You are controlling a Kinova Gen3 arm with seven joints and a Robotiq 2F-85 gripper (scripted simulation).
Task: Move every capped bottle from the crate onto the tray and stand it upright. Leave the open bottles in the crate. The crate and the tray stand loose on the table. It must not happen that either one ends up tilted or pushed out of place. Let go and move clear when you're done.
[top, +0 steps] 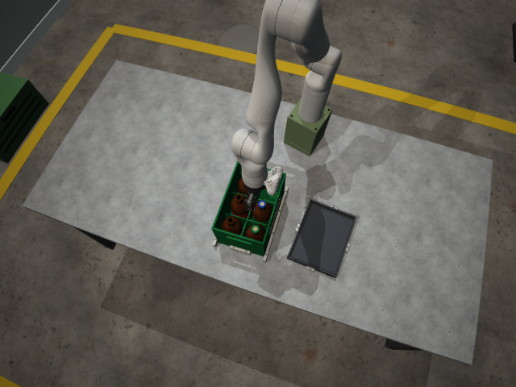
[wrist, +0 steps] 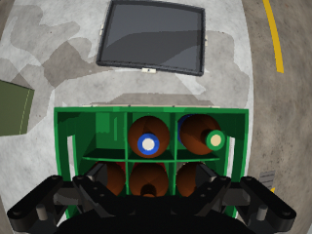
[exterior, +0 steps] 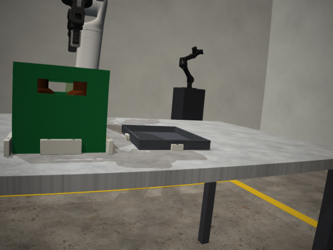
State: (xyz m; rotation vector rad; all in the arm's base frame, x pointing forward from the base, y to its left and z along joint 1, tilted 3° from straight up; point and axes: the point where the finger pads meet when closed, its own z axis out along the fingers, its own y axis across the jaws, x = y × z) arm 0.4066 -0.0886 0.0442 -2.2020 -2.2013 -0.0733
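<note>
— Hand [wrist: 148,203] state? Bottles?
— Spread wide, empty, hovered above the green crate [top: 225,239]. Blue-capped bottle [top: 262,205] sat mid-crate, green-capped bottle [top: 255,229] toward the crate's front, tray [top: 347,239] beside the crate.
— Best approach?
— Centred over one cap, lowered straight, clear of dividers.

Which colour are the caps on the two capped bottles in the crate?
One cap is blue, the other cap is green; the wrist view shows them best.

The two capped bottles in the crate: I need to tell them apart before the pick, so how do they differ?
The blue-capped bottle has a blue cap with a pale centre; the green-capped bottle has a green one. The blue-capped bottle sits in the crate's middle row, next to the gripper; the green-capped bottle sits in the end row, farther from it. Both are brown, upright, and on the tray side.
</note>
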